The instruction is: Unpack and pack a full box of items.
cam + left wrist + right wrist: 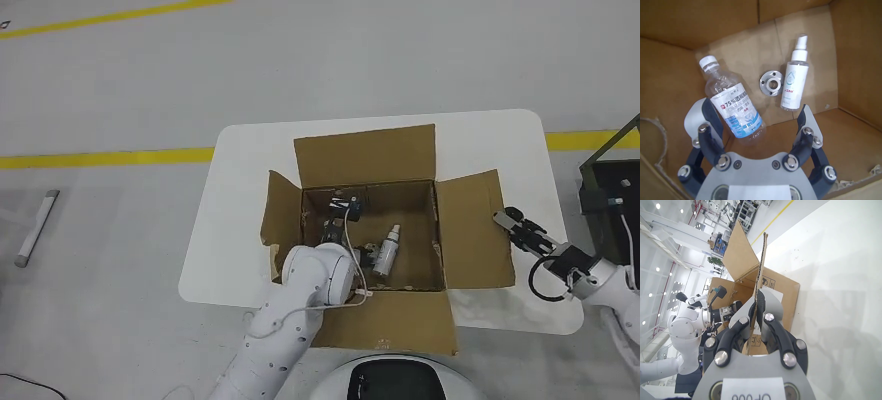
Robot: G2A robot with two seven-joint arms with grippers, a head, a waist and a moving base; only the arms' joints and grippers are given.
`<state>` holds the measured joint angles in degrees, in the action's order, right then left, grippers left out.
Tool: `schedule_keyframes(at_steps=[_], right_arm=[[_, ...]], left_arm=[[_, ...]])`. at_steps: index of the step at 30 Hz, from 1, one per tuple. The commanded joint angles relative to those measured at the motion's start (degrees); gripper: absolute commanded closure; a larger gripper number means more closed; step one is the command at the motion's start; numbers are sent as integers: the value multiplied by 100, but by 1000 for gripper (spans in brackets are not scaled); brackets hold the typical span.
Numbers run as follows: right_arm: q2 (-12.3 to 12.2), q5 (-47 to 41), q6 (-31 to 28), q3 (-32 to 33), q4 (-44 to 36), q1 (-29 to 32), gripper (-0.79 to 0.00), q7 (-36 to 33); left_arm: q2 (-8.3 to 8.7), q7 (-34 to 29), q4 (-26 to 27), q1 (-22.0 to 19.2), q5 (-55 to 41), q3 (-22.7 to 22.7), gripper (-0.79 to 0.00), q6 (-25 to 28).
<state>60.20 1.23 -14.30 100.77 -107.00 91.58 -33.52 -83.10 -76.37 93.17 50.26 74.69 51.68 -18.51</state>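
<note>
- Two pincers: left pincer (755,106) spread open inside the box (365,155), clear bottle (734,106) beside one finger (711,113).
- Beyond its tips lie spray bottle (794,83) and flange (771,82).
- One flap (762,256) sits gripped in the clenched right pincer (758,296).

In the top view, clear bottle (732,102) largely hidden beneath the left arm (310,290), metal flange (771,83) too small to make out.

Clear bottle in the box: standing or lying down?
Lying down. The clear bottle rests on its side on the box floor, label up, near the metal flange, under the open left hand.
</note>
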Motion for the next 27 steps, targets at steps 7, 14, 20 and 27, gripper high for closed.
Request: schedule_keyframes(at_steps=[7,14,20,27], right_arm=[[-3,14,-10,19,-21,24,0,27],[-6,30,-18,35,-16,31,0,31],[-9,36,-27,29,17,24,0,21],[-10,28,-43,15,36,15,0,35]], left_arm=[[-134,-394,-567,-337,330,-153,-785,-521],[-225,-354,-979,-403,477,-175,-785,-586],[-295,-315,-1214,-388,584,-142,-677,-625],[-374,-314,-1424,-365,652,-131,-570,-626]])
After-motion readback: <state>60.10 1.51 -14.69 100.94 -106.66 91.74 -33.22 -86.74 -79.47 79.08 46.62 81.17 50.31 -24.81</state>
